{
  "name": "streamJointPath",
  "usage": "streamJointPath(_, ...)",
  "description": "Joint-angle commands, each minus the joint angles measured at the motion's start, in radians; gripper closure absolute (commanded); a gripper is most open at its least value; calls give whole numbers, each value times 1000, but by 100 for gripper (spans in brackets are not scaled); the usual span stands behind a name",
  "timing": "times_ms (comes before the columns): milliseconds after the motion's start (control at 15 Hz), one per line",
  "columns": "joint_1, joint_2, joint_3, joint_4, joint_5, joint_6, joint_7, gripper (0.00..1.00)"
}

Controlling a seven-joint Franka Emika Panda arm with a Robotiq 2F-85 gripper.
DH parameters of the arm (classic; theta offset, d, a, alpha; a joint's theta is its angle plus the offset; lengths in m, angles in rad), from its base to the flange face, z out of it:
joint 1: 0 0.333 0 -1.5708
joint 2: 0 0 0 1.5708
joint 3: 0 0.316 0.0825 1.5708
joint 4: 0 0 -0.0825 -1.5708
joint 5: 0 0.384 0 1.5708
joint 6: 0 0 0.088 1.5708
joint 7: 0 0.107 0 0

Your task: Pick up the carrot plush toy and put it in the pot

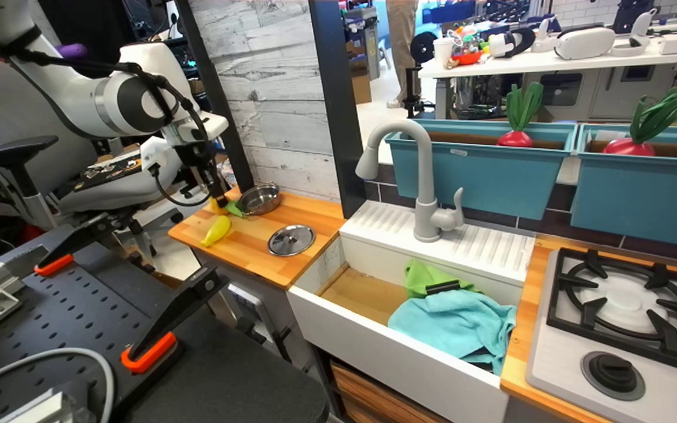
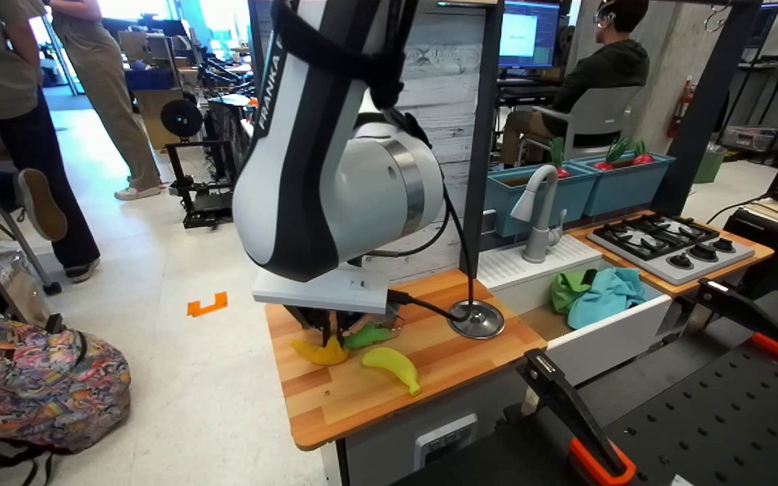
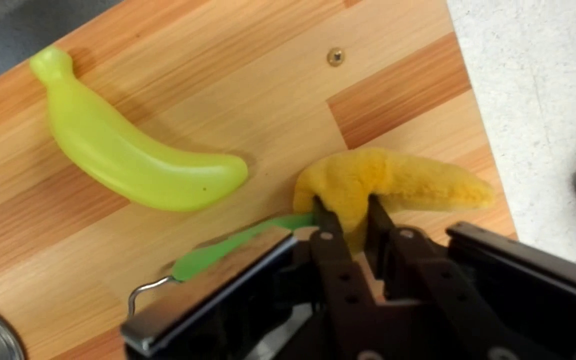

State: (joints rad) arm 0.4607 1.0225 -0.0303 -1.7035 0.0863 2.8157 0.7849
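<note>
In the wrist view the hand [image 3: 347,204] is sitting toward five o'clock; its two dark fingers [image 3: 380,231] are pinching, near each other, and pointing between eleven and twelve. In an exterior view the white arm [image 1: 80,94] is slanting in from ten o'clock, its wrist [image 1: 190,131] hanging low.

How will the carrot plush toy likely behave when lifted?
The carrot plush toy is probably soft and floppy: it creases and bulges in the gripper. Its fuzzy surface suggests little slipping. The tapered end sticking out may droop.

Bent carrot plush toy [image 3: 355,175] beside silver pot [image 1: 261,201]
</note>
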Motion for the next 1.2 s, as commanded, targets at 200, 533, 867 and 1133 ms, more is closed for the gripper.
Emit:
streamJointPath(200, 0, -96, 27, -90, 5, -31, -72, 98)
streamJointPath(533, -24, -212, 17, -188, 5, -3, -115, 97)
streamJointPath(867, -81, -250, -1, -192, 11, 6, -159, 97)
streamJointPath(1133, -124, -230, -14, -169, 17, -3, -181, 97)
